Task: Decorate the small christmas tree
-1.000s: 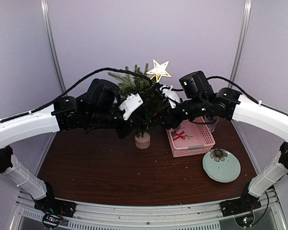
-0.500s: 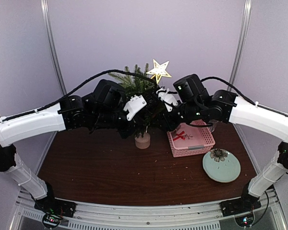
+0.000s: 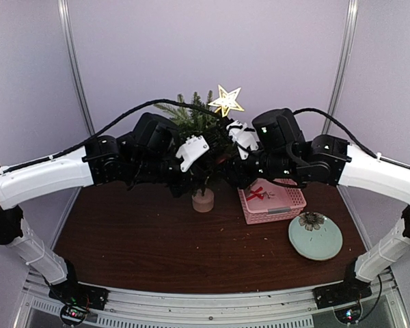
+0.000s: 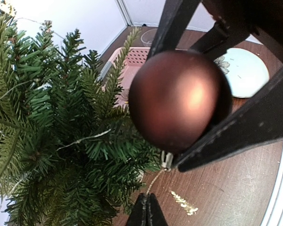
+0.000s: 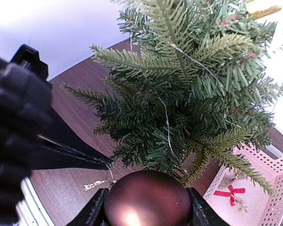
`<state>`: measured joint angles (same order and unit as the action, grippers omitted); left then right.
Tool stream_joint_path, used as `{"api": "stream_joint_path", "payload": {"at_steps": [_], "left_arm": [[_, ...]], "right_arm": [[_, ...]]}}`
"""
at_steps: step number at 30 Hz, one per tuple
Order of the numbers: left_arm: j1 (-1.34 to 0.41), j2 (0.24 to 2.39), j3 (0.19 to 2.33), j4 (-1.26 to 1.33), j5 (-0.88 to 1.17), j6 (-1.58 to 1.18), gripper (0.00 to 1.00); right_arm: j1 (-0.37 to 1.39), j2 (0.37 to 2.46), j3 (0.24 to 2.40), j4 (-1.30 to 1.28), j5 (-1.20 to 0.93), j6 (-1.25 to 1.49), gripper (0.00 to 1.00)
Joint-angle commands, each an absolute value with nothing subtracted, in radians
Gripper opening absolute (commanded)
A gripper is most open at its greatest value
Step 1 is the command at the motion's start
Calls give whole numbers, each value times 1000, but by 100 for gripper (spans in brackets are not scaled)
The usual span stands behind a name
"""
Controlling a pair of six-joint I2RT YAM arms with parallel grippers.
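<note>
Left end effector [image 4: 146, 209]: closed, pinching the gold cord [image 4: 156, 180] of a brown bauble [image 4: 179, 99]. Small christmas tree [image 3: 189, 117]: upright on counter [image 3: 143, 239], between both end effectors, branches just beside the bauble. Right end effector [image 5: 147, 203]: part-spread, clamping the bauble. Pink basket [image 3: 287, 203]: on counter, right of tree.

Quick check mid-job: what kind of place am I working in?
Probably a lab robot cell: plain lavender wall panels, metal corner posts, and a brown table with an aluminium mounting rail.
</note>
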<state>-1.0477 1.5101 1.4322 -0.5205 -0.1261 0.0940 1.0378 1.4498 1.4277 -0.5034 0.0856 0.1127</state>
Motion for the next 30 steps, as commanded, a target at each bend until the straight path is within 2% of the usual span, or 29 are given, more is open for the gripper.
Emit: {"api": "stream_joint_path", "payload": {"at_steps": [1, 16, 30], "left_arm": [[-1043, 1471, 1413, -465, -108, 106, 0], [-1043, 1457, 1389, -456, -154, 96, 0], [-1043, 1484, 1409, -466, -173, 108, 0]], "right_arm": [[1069, 1407, 1384, -436, 183, 161, 17], [1128, 1401, 1296, -334, 329, 281, 16], [1145, 1473, 1315, -356, 432, 336, 15]]}}
